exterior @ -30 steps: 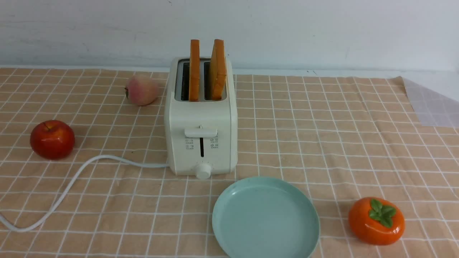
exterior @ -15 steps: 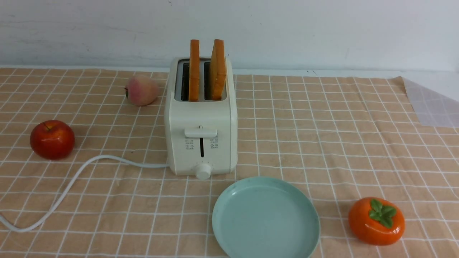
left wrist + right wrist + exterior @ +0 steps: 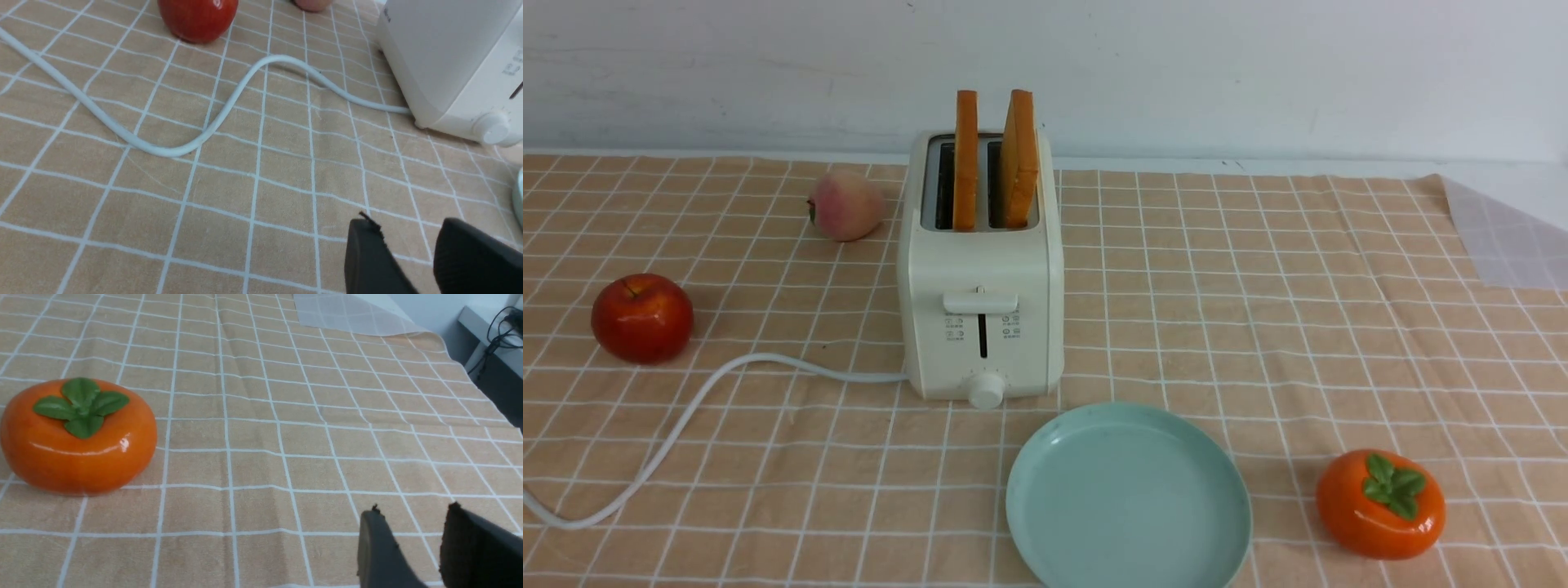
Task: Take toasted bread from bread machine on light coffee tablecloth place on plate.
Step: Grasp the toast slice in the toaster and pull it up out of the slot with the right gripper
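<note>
Two slices of toasted bread (image 3: 965, 159) (image 3: 1020, 159) stand upright in the slots of the cream-white bread machine (image 3: 980, 269), which sits on the light coffee tablecloth (image 3: 1258, 310). In front of it, slightly right, lies the pale blue-green plate (image 3: 1127, 498), with nothing on it. Neither arm shows in the front view. In the left wrist view my left gripper (image 3: 406, 226) hovers open over bare cloth, near the bread machine (image 3: 457, 61) and its cord (image 3: 220, 114). The right wrist view shows my right gripper (image 3: 412, 510) open over bare cloth, holding nothing.
A red apple (image 3: 642, 317) sits at the left and a peach (image 3: 845, 205) behind it beside the bread machine. An orange persimmon (image 3: 1380, 504) lies right of the plate. The white cord (image 3: 686, 416) loops across the left front. The cloth's corner is folded over at far right (image 3: 1503, 237).
</note>
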Motion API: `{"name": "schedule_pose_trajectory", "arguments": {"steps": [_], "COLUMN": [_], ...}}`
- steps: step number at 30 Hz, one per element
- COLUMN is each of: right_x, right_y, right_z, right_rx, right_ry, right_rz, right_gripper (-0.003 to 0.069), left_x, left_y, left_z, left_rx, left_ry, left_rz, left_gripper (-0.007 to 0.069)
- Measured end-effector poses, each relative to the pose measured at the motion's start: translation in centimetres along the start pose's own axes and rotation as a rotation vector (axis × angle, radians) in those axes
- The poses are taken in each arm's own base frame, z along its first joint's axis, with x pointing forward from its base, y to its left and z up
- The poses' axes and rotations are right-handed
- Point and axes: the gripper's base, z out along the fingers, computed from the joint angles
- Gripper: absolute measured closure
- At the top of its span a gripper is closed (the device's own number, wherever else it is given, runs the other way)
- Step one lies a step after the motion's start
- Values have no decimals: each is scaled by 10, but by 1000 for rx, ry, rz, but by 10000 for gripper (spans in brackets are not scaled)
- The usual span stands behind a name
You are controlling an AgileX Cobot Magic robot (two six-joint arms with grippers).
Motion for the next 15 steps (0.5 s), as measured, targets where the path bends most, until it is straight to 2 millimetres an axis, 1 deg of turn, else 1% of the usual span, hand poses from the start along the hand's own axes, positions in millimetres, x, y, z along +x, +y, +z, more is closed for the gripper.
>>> {"name": "schedule_pose_trajectory", "arguments": {"steps": [8, 15], "right_x": [0, -6], "right_y": [-1, 1], "right_z": [0, 1], "right_rx": [13, -6], "right_ry": [-4, -92], "right_rz": [-32, -65], "right_gripper": [419, 419], "left_x": [-9, -23], "left_y": [-3, -8], "left_z": [0, -3], "left_rx": [40, 89], "left_ry": [-96, -249], "left_rz": [-25, -28], "left_gripper": [386, 386]}}
